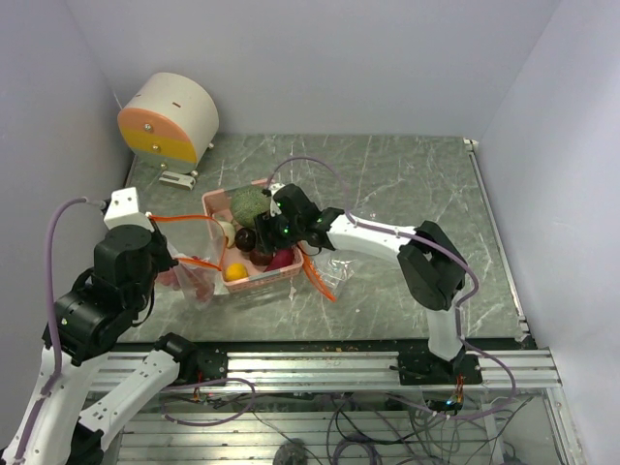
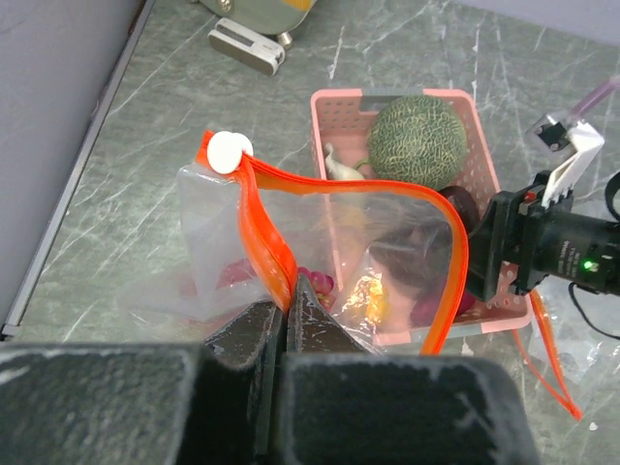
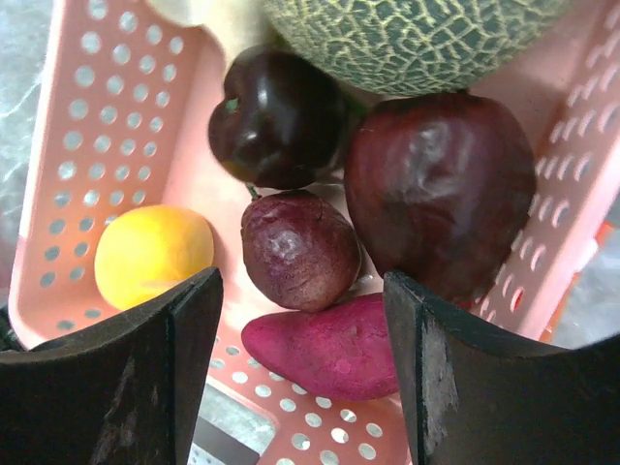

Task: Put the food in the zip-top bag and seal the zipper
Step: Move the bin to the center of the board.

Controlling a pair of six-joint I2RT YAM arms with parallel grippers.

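1. Left gripper [image 2: 287,310]: nearest the bases. The jaws are closed flat on the zipper [image 2: 269,237], holding it up off the table [image 1: 407,194].
2. Zip-top bag [image 2: 208,228]: hangs from that pinch just left of the basket, with the orange-red mouth bowed into an open loop facing the basket. A white slider [image 2: 229,152] sits at the far end of the strip. Pinkish shapes show through the film, but it cannot be told whether they lie inside or behind.
3. Pink basket [image 3: 97,116]: mid-table, and it holds the food.
   - yellow-orange fruit [image 3: 153,254]
   - small purple fruit [image 3: 298,250]
   - magenta piece [image 3: 325,351]
   - dark red piece [image 3: 441,189]
   - dark plum-like fruit [image 3: 276,116]
   - netted green melon [image 3: 417,39]
   - whitish bulb [image 2: 341,167]
4. Right gripper [image 3: 300,291]: poised over the basket with its fingers spread wide around the purple fruit. It grips nothing.
5. Round cream-and-orange device [image 1: 170,118]: far left corner, not involved.

Status: early. The bag is held open, most or all of the food remains in the basket, no transfer is confirmed, and the zipper is unsealed.
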